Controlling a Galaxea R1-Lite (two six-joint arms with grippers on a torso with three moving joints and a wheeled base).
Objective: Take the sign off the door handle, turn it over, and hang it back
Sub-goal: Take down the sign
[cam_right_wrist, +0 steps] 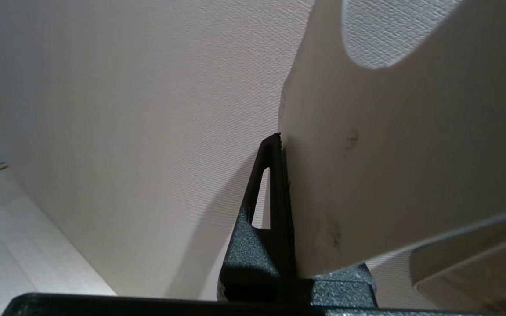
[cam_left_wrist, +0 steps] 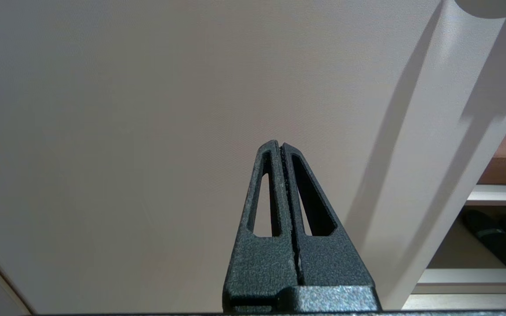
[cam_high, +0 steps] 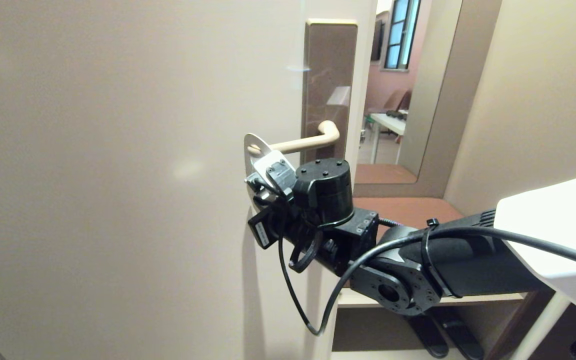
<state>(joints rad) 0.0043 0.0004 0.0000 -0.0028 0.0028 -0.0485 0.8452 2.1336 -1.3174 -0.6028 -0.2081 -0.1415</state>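
The right gripper reaches in from four o'clock in the head view, its jaws pinched shut on the sign. The sign's rounded top loops over the free tip of the handle, at nine o'clock from the brown plate. Its long axis runs nearly upright, hole end toward twelve o'clock. The pale face shows no readable words. The left gripper faces the door, jaws closed and empty.
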